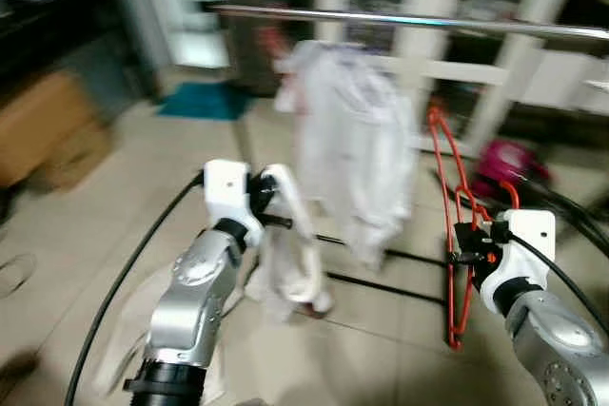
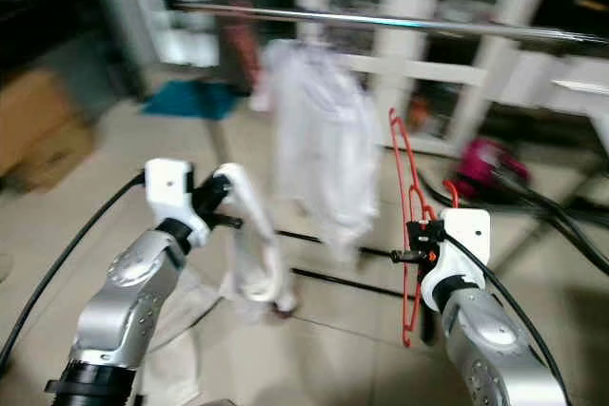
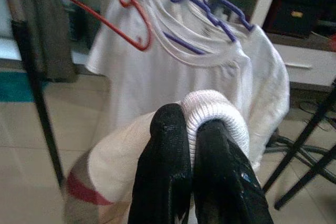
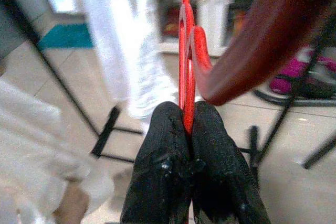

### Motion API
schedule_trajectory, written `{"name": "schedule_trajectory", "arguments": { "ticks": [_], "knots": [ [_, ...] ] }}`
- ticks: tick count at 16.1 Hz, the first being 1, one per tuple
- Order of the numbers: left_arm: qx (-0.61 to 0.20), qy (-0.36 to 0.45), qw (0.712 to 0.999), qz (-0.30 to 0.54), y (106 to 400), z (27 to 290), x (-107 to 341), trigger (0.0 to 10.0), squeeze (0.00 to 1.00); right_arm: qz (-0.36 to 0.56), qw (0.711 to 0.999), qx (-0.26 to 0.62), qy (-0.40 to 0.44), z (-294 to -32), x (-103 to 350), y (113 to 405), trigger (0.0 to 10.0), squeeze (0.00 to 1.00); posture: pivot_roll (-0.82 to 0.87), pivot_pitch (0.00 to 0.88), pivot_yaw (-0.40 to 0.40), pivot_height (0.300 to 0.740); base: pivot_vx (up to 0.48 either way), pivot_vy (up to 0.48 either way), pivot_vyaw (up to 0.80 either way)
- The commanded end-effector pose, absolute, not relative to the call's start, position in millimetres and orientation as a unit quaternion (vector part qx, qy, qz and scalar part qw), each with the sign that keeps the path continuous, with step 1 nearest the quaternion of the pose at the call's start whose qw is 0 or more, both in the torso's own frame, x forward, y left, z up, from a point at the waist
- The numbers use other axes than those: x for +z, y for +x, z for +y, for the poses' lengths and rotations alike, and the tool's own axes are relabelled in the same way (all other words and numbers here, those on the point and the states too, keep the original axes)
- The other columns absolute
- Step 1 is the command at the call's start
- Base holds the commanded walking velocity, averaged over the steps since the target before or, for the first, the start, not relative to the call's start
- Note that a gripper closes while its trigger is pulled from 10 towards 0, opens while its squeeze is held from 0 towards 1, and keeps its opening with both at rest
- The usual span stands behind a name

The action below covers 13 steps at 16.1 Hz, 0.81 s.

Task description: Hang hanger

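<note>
**Red hanger clamped at the right, white garment pinched at the left, below the rail**

The right gripper (image 1: 461,256) is clenched on a thin red wire hanger (image 1: 455,225), its two black fingers (image 4: 164,145) pressed together on the wire just under the hook. The hanger stands roughly upright at the right of the scene, below the long silver metal rail (image 1: 400,21) that runs across the far side, and apart from it. The hook curves up past the fingertips in the right wrist view.

The left gripper (image 1: 285,221) is closed on a white ribbed cloth garment with a red stripe (image 1: 290,263), which droops from the fingers (image 3: 170,156) toward the pale tiled floor (image 1: 114,197). The ribbed edge is folded over the fingertips.

Between the two grippers and farther off, two white T-shirts hang from the rail; the left wrist view shows them on purple plastic hangers (image 3: 199,11), with another red hanger (image 3: 113,11) beside them on the same rail. The black legs of the rack (image 1: 381,287) cross the floor beneath.

Far left sits a brown cardboard box (image 1: 43,130), with a teal mat (image 1: 205,100) beyond it. A white cabinet with glass panels (image 1: 447,54) stands behind the rail, and a magenta object (image 1: 504,164) lies on the floor at far right, too blurred to identify.
</note>
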State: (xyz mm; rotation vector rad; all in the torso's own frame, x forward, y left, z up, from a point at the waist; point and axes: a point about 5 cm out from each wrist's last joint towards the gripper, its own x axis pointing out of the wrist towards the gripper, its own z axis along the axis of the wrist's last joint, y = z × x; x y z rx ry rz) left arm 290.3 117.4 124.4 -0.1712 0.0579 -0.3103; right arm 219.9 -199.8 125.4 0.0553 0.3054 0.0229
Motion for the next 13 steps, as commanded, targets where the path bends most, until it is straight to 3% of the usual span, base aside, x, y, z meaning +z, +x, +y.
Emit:
{"name": "schedule_trajectory", "arguments": {
  "ticks": [1, 9, 13],
  "knots": [
    [-0.144, -0.092, 0.985, 0.011, 289.0, 119.2, 131.8, 10.0, 0.00, 0.122, 0.992, 0.012, 0.032, -195.8, 136.1, 220.0, 10.0, 0.00, 0.02, 0.006, 0.091, 0.740, 0.000, 0.000, -0.80],
    [-0.088, -0.098, 0.991, 0.025, 281.6, 121.5, 125.5, 10.0, 0.00, 0.078, 0.996, -0.010, 0.037, -187.7, 144.2, 219.0, 10.0, 0.00, 0.05, 0.007, 0.079, 0.740, 0.000, 0.000, -0.80],
    [-0.119, -0.036, 0.991, 0.042, 286.7, 115.2, 122.7, 10.0, 0.00, 0.075, 0.996, -0.010, 0.057, -185.8, 146.0, 219.0, 10.0, 0.00, 0.06, 0.000, 0.099, 0.740, 0.000, 0.000, -0.80]
  ]
}}
